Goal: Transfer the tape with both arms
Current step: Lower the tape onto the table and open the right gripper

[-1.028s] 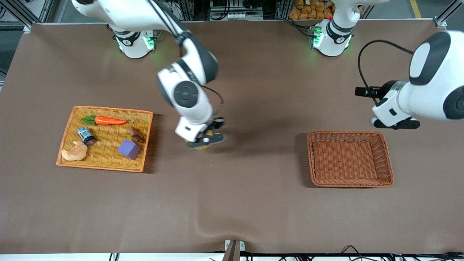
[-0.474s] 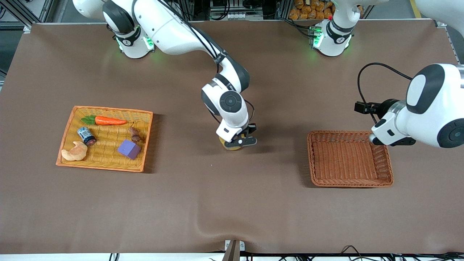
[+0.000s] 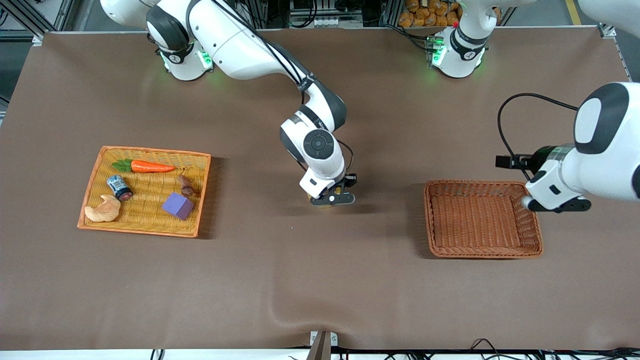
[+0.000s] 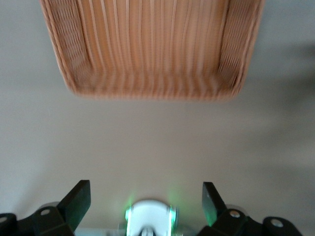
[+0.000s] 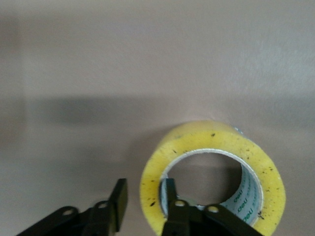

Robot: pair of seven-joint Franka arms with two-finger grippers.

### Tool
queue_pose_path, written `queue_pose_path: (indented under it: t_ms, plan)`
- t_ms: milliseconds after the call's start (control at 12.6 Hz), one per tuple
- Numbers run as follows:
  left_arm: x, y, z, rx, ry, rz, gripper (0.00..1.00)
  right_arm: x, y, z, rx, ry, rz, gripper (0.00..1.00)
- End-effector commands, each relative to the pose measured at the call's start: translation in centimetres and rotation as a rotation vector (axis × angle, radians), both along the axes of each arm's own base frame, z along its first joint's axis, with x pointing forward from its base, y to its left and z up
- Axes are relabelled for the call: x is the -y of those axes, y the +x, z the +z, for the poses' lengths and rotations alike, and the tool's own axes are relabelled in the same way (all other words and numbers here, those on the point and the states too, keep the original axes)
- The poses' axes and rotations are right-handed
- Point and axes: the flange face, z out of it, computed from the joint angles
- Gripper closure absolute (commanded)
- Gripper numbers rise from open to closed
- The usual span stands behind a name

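Two white jointed Franka arms work over the brown cloth-covered table (image 3: 320, 280), largest thing in view. The right arm (image 3: 240, 35) reaches from its base to the table's middle; the left arm (image 3: 605, 150) hangs at its own end of the table.

Next by size: the shallow yellow wicker tray (image 3: 200, 195) toward the right arm's end, holding an orange carrot w/ green leaves (image 3: 145, 166), a purple cube (image 3: 178, 205), a tan croissant-shaped piece (image 3: 102, 210), a small dark can (image 3: 119, 187) and a small brown item (image 3: 187, 186), too small to identify. The deep red-brown wicker basket (image 3: 530, 235) sits toward the left arm's end.

The left gripper (image 4: 146, 199) hovers over the table just beside that basket's rim (image 4: 147, 91), fingers spread wide apart, nothing btwn them.

The right gripper (image 5: 143, 200) is low at the table's middle, approx. btwn tray and basket. Its fingers straddle the wall of the translucent yellow ring of tape (image 5: 212, 145), one finger outside, one inside the hole. The tape appears to rest on the cloth, though contact is hard to confirm. In the front view the tape (image 3: 338, 190) is mostly hidden under the gripper.
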Motion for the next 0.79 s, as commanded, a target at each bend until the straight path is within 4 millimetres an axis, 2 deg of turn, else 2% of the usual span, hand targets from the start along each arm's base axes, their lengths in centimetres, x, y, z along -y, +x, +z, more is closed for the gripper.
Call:
queue_pose_path:
  t_ms: [0, 79, 158, 316, 395, 474, 553, 712]
  plan:
    - [0.4, 0.8, 2.1, 0.107, -0.010, 0.032, 0.00, 2.1, 1.4, 6.5, -0.019, 0.019, -0.031, 0.00]
    - [1.3, 0.6, 1.7, 0.097, -0.020, 0.020, 0.00, 3.3, 1.7, 8.8, -0.023, 0.005, -0.049, 0.00]
    - [3.2, 0.4, 0.4, 0.069, -0.040, 0.002, 0.00, 5.1, 2.4, 11.2, 0.022, -0.017, -0.063, 0.00]
    - [8.6, -0.2, -1.4, 0.040, -0.036, -0.042, 0.00, 9.1, 4.1, 14.6, 0.055, -0.020, -0.048, 0.00]
    - [11.6, -0.6, -2.8, 0.027, -0.016, -0.033, 0.00, 12.0, 5.0, 16.0, 0.065, -0.017, -0.032, 0.00]
    - [14.3, -0.8, -4.6, 0.012, 0.011, -0.020, 0.00, 14.3, 5.0, 17.7, 0.091, -0.006, -0.031, 0.00]
    - [16.7, -0.9, -5.6, 0.032, 0.025, 0.010, 0.00, 19.1, 6.3, 19.7, 0.117, 0.013, -0.063, 0.00]
    - [20.3, -1.3, -6.6, 0.068, 0.030, 0.051, 0.00, 27.3, 7.0, 22.7, 0.099, 0.005, -0.027, 0.00]
